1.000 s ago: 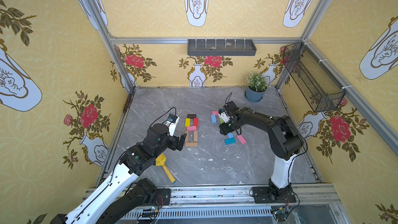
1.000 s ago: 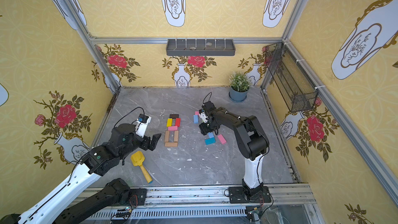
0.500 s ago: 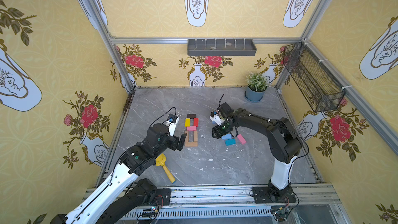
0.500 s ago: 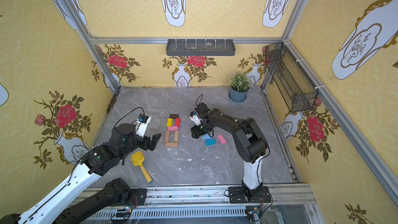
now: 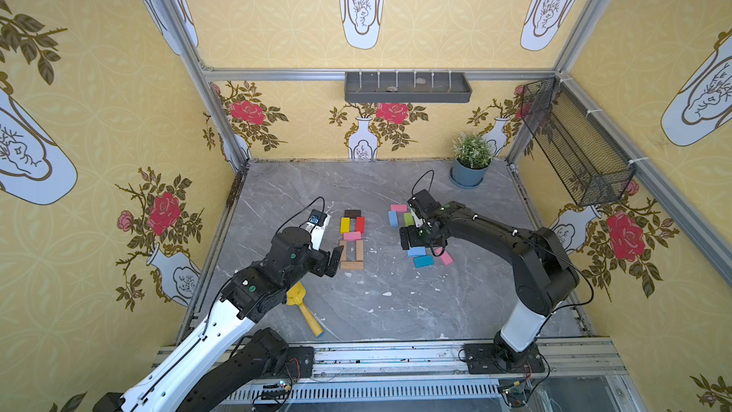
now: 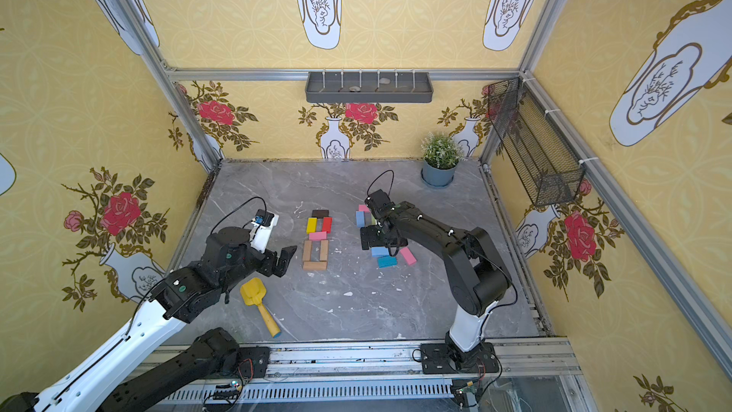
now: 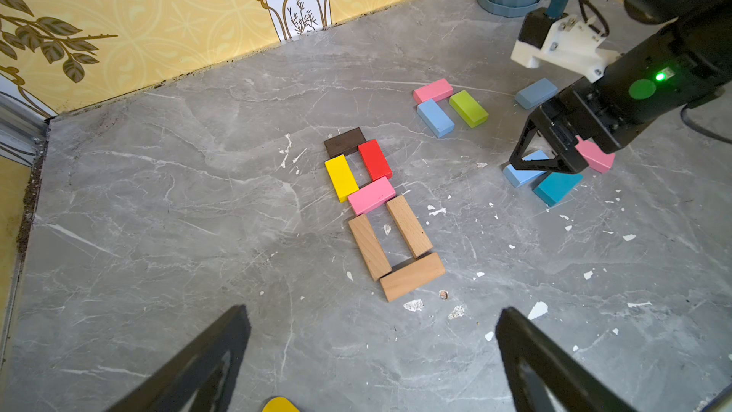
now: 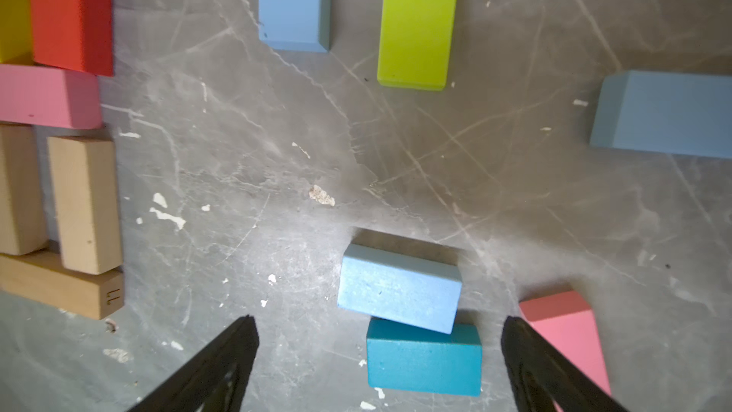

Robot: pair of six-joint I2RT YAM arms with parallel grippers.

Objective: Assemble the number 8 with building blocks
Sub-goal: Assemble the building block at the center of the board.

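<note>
Two arms: we see both reaching over the grey table, neither one gripping anything.
Left side: the left gripper hangs with its jaws spread wide and empty, just beside the near end of the figure.
Near edge: a yellow toy shovel lies flat by the left arm, apart from all the bricks.
Figure: seven bricks lie flat at mid-table, and we read them as an 8.
Far loop: a dark brown brick caps a yellow brick and a red brick, which lie parallel with a gap between them.
Crossbar: a pink brick touches both.
Near loop: three tan bricks, two as sides and one across the end.
Loose trio: right of the figure we find a second pink brick, a pale blue brick and a green brick close together.
Right side: the right gripper holds its jaws far apart with nothing clamped, over a light blue brick that touches a teal brick; a third pink brick lies just beside one finger.
Beside that group: a grey-blue brick lies alone.
Far right corner: a potted plant.
</note>
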